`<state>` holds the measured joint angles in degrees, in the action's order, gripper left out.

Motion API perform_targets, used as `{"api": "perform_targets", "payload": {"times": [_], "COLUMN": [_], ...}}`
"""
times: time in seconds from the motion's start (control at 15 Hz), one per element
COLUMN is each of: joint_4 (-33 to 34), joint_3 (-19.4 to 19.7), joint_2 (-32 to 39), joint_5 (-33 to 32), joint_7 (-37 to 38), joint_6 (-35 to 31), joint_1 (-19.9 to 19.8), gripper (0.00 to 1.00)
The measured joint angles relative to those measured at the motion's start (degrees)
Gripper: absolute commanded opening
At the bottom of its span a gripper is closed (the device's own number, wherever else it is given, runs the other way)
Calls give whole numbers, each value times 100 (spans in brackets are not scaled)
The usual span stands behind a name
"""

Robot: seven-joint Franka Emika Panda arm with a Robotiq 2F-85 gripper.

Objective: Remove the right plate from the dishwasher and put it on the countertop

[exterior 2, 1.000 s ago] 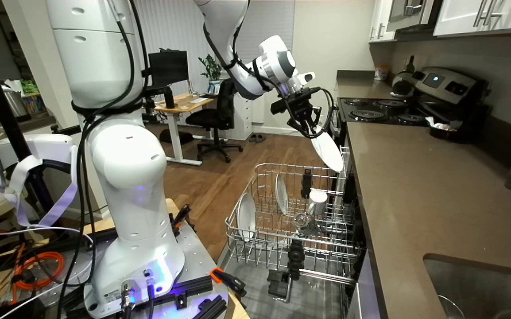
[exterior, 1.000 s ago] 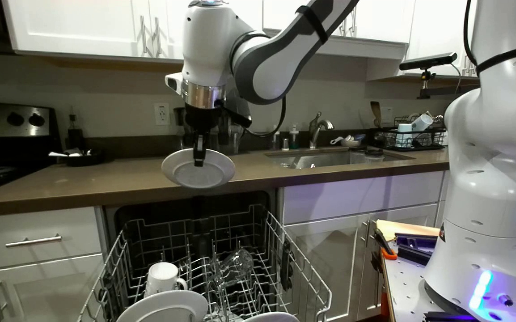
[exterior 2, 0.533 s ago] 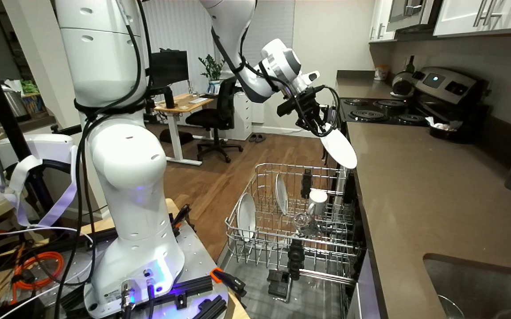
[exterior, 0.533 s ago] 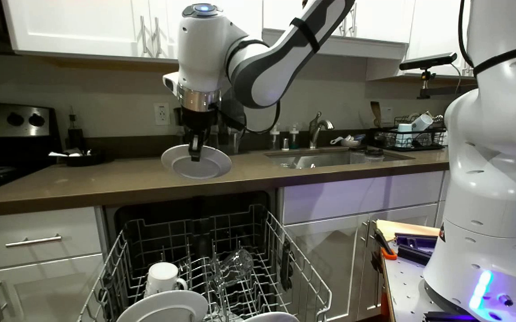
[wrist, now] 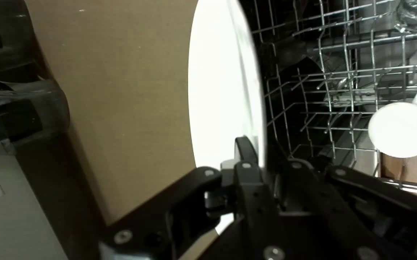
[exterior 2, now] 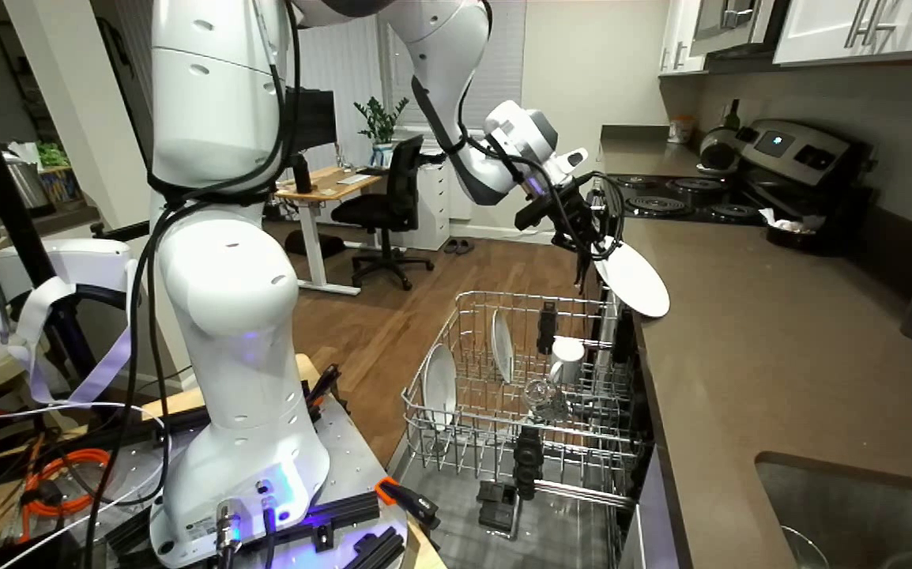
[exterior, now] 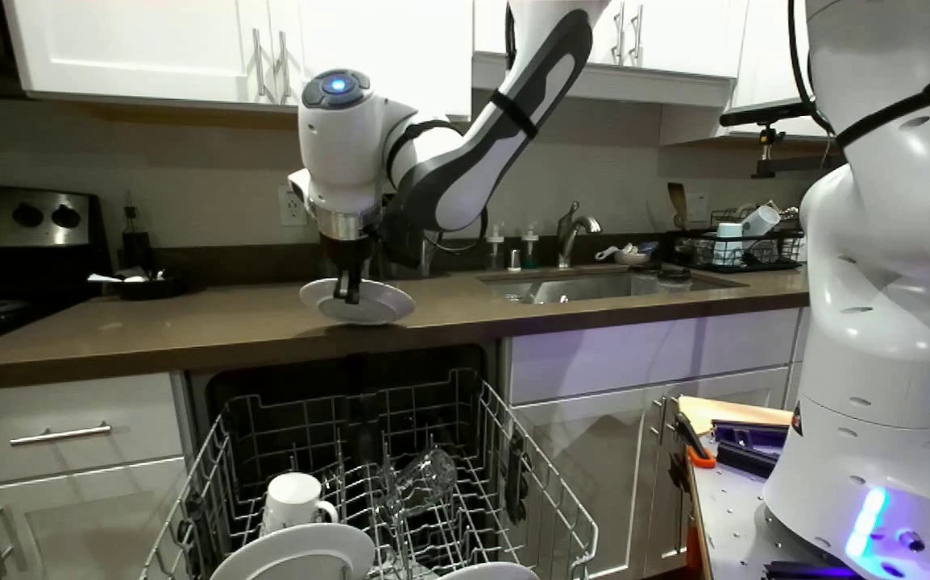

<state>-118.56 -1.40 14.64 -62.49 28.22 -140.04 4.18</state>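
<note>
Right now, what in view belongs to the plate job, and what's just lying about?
Job:
- gripper
- held plate
- dishwasher
- countertop

Just there:
- mug
- glass
- two racked plates
- faucet
- chair

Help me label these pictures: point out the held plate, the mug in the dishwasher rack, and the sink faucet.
Held white plate point(exterior 2: 635, 278): an exterior view, on its broad face.
White mug point(wrist: 402, 130): wrist view, on its camera-facing round end.
Sink faucet point(exterior: 567, 240): an exterior view, on its upright body.
</note>
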Motion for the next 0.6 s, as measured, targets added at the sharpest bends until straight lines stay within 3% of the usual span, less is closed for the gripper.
{"api": "perform_targets", "payload": {"times": [0.33,0.6], "joint_4": [670,1160], "joint_3": [247,359], "joint_2": [665,1180], "joint_5": [-750,-965], "joint_7": [849,1180], "joint_6": [346,664], "joint_1": [119,130], "gripper": [7,7]}}
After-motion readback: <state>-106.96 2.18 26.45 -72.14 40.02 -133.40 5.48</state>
